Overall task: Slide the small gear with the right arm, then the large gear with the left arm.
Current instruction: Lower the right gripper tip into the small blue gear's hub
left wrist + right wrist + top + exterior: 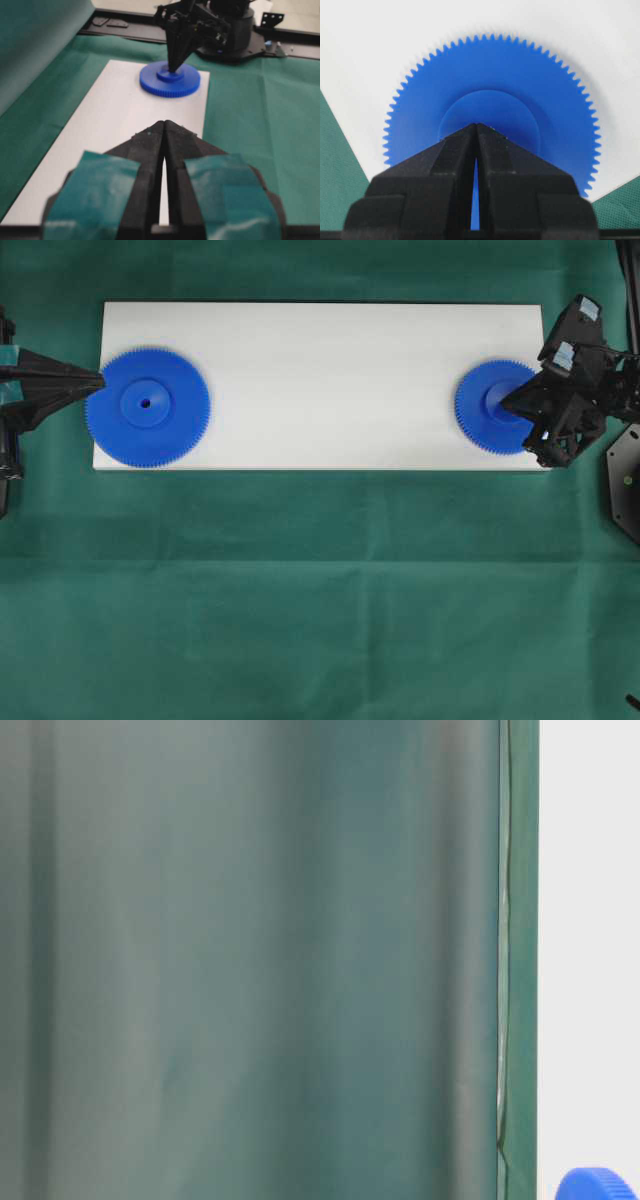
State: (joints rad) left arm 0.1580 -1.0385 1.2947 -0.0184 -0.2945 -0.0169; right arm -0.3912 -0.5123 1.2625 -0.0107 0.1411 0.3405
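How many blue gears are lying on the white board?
2. The large gear lies at the board's left end, by the left gripper. The small gear lies at the right end, with the right gripper at its hub.

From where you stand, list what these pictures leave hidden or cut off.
- Small gear: centre hole and right edge hidden by the right gripper in the overhead view; hole also covered in the right wrist view.
- Large gear: the left wrist view cannot settle whether the left gripper touches its rim.
- Table-level view: one gear cut off by the picture's edge; which one is unclear.
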